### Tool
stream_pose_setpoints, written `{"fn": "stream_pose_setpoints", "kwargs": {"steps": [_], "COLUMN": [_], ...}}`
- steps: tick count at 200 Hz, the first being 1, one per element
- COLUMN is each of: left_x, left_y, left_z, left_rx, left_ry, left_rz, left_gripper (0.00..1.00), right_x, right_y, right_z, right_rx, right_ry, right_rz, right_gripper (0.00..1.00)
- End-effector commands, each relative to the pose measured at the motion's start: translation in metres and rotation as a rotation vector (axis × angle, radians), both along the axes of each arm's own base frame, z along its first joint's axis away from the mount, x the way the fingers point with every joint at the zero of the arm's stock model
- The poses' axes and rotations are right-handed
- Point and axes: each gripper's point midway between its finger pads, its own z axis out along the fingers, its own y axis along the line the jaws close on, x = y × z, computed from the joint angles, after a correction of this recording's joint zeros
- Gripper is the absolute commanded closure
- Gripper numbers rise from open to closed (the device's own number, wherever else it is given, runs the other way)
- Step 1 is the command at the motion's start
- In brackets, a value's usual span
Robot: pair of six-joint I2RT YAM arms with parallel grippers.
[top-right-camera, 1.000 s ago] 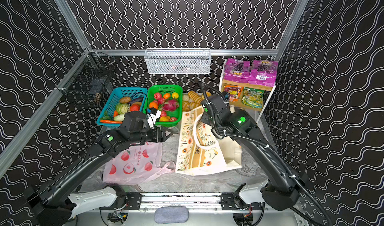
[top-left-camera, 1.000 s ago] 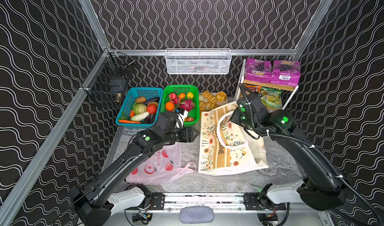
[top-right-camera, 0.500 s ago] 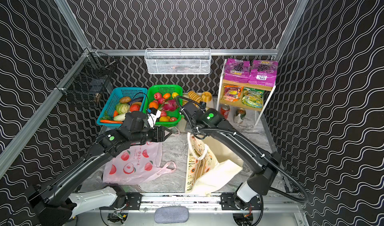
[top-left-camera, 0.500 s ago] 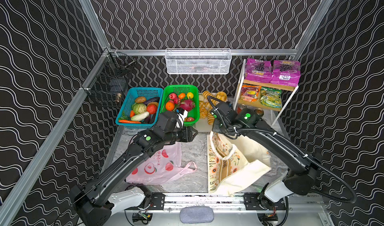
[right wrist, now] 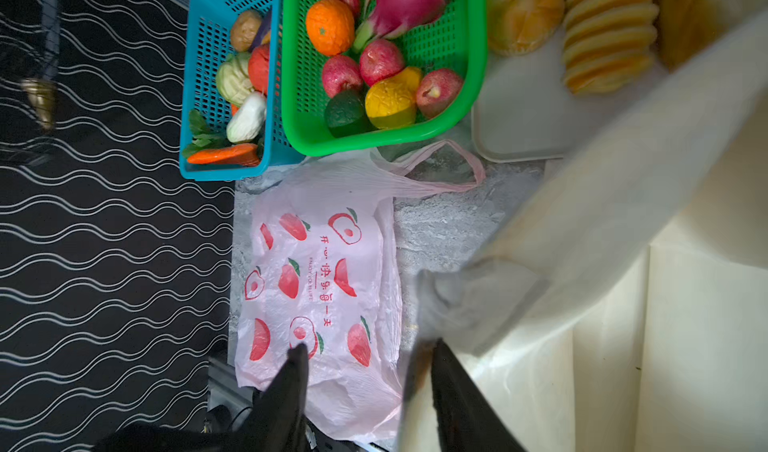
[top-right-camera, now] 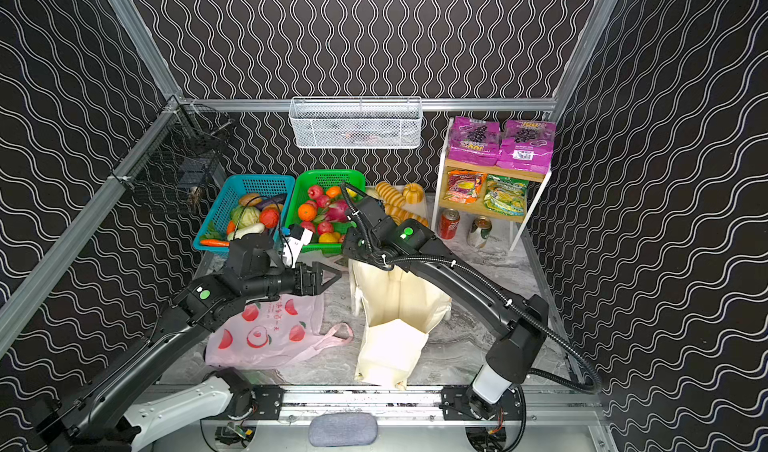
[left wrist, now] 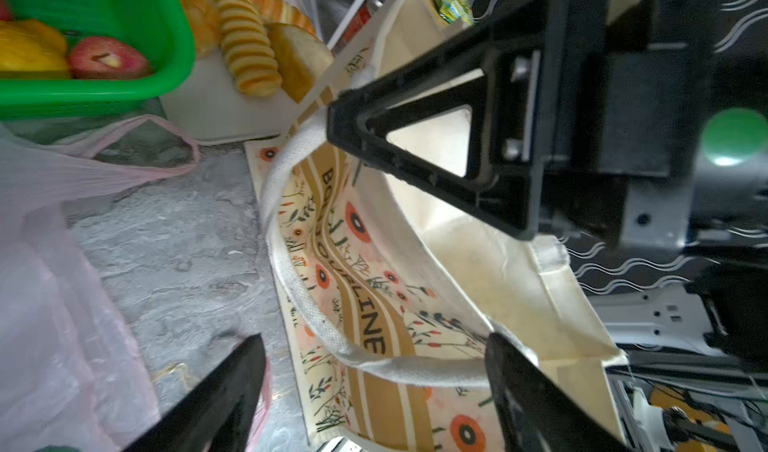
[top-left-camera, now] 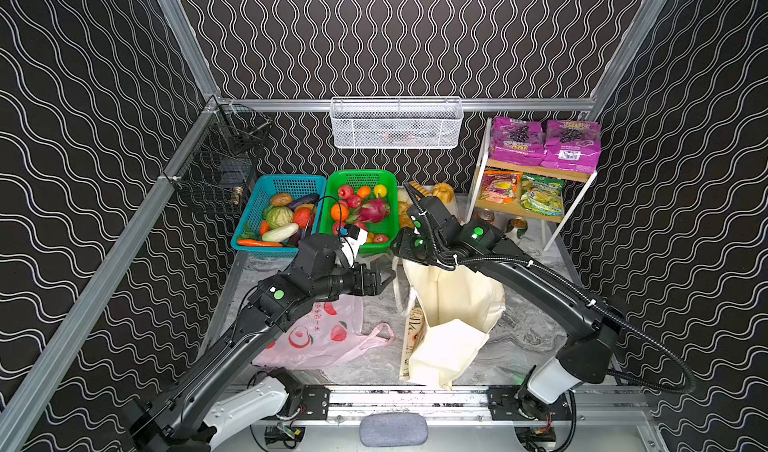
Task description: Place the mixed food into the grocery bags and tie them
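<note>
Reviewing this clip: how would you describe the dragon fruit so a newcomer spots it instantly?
Look at the two plastic baskets at the table's back and take the green basket, right of the blue basket. Among its small round fruits, the dragon fruit is the only large, oval, magenta piece with green-tipped scales.

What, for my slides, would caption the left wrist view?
Open left gripper faces the cream tote's white handle, pink plastic bag lying beside it.
</note>
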Motion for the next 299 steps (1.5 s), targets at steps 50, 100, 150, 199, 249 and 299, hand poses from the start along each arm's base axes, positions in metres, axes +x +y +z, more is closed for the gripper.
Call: {"fn": "stream_pose_setpoints", "kwargs": {"steps": [50, 100, 150, 199, 249, 299], "left_x": [0.008, 0.015, 0.013, 0.017, 0.027, 0.032], "left_y": [-0.044, -0.061, -0.058, -0.062, -0.039, -0.025], "left_z": [0.018, 0.014, -0.015, -0.03, -0.029, -0.014], "left_rx": [-0.17, -0.169, 0.025, 0.075, 0.098, 0.084], "left_ry": [0.038, 0.054, 0.084, 0.098, 0.059, -0.005], "left_rz": [-0.142, -0.169, -0.137, -0.113, 0.039, 0.102], "left_gripper": [0.15, 0.22, 0.53, 0.84, 1.0, 1.0], "right_x": [0.005, 0.006, 0.008, 0.007, 0.013, 0.004], "right_y": [-0.01, -0.009, -0.001, -0.005, -0.085, -0.224], "right_z": [0.011, 0.009, 0.011, 0.021, 0.066, 0.039], "right_rx": [0.086, 0.111, 0.142, 0.153, 0.002, -0.054], "right_ry": [-0.035, -0.027, -0.024, -0.052, -0.227, -0.16], "right_rz": [-0.023, -0.012, 0.009, 0.009, -0.171, -0.397], "right_gripper": [0.53, 0.54, 0.54, 0.54, 0.51, 0.29]}}
